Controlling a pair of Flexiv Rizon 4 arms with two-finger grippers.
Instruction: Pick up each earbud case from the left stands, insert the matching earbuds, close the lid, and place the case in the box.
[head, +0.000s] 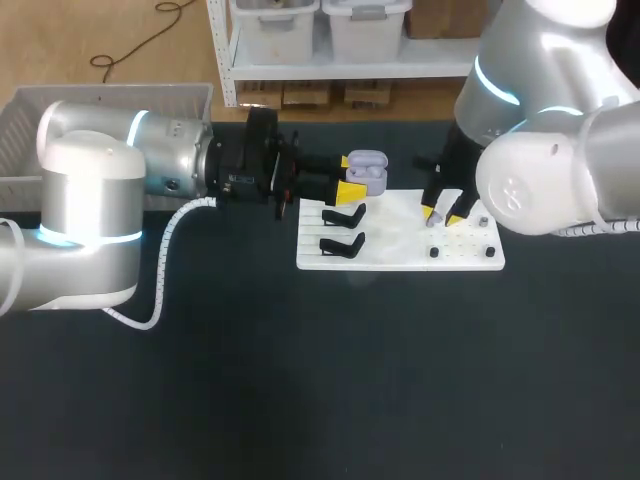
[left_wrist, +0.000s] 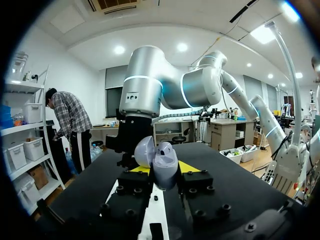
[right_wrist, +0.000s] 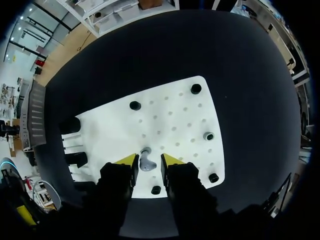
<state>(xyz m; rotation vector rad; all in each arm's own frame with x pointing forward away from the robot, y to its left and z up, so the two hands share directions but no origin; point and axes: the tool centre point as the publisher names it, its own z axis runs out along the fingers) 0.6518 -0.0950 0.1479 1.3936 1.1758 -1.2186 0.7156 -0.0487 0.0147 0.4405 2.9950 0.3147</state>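
Earbud case (head: 366, 172) from the head view: where is it?

– Off its stand, pinched in my left tool (head: 350, 175) above the far edge of the white board (head: 400, 255), lid up. Two black stands (head: 343, 215) sit just beside it on the board. My right tool (head: 444, 214) hangs over the board's peg side. The box (head: 30, 110), a ribbed white basket, is far off at the left of the dark matte bench (head: 300, 380).

And the left wrist view?

– The case (left_wrist: 165, 170) is a smooth, glossy lavender pebble, probably slippery. The yellow tips press its two flanks, so it is clamped. The domed lid (left_wrist: 144, 150) is hinged open to one side. I'd hold it level and mouth-up so a bud can drop straight in.

The right wrist view?

– The right tool (right_wrist: 148, 162) straddles a small pale grey earbud (right_wrist: 146, 160) seated on the matte, hole-dotted board (right_wrist: 170, 115). Slim gaps seem to show on either side, but I judge the fingers closed and already pinching. My advice is to keep a gentle grip on the rounded body and lift straight up, clear of the black pegs (right_wrist: 156, 190). Then match the bud to its well.
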